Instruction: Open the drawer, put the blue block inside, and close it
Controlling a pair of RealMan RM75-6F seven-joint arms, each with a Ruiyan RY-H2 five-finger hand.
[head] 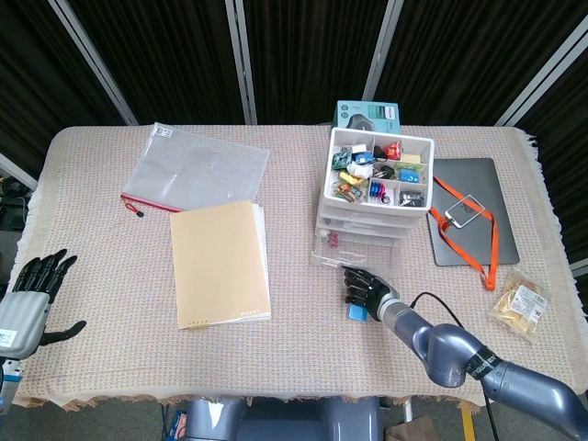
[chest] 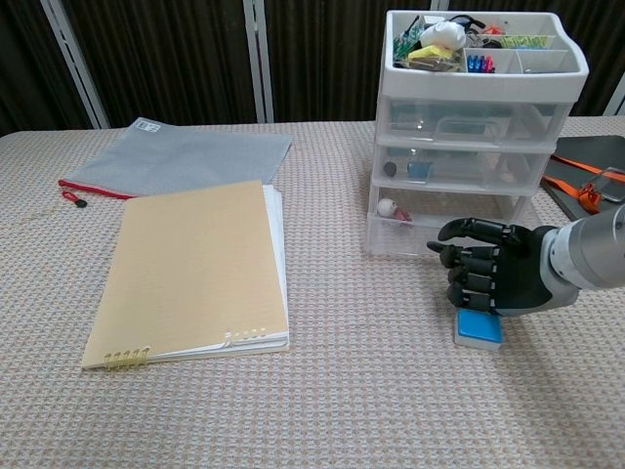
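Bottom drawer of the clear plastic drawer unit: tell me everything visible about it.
The bottom drawer of the white-framed clear plastic drawer unit is see-through and pulled partly out toward the robot, past the two closed drawers above. Small items lie inside at its left, including a white ball-like piece and something pink. It sits low at the cloth-covered table. The right robot hand has its curled fingers at the drawer's front edge; contact is unclear.

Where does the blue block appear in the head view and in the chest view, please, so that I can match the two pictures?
Head view: the blue block lies low and right of centre, just under the fingers of the right hand.
Chest view: the blue block sits at lower right, partly covered by the right hand.
Shared landmark: the drawer unit, bottom drawer pulled out, stands just beyond the block in both.
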